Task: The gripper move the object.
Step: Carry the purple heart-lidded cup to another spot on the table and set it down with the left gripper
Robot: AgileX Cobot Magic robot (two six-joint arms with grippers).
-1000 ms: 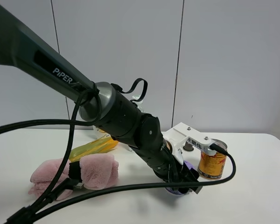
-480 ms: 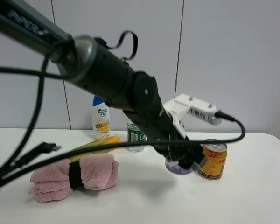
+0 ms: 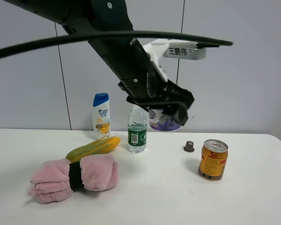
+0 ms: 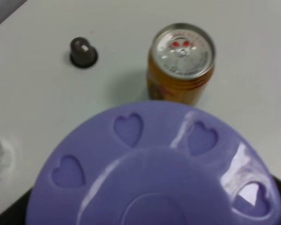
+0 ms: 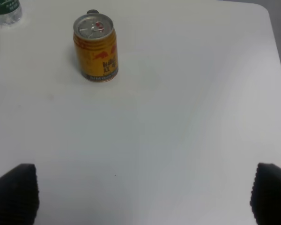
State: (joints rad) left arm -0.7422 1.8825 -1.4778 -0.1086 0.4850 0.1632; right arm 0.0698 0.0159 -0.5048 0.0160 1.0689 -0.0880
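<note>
Clamped in left pincer, well above table: lavender-lidded tub, just right of water bottle top. Spread wide, gripping nothing: right pincer. Standing below, at right: gold-red can; left of it, small dark cap, perhaps a capsule.

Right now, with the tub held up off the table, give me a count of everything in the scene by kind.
Bottles: 2, shampoo bottle and water bottle
Drink can: 1
Tub: 1, held in the left gripper
Pink towel roll: 1
Yellow-green corn cob: 1
Small dark capsule: 1
Total: 7
</note>
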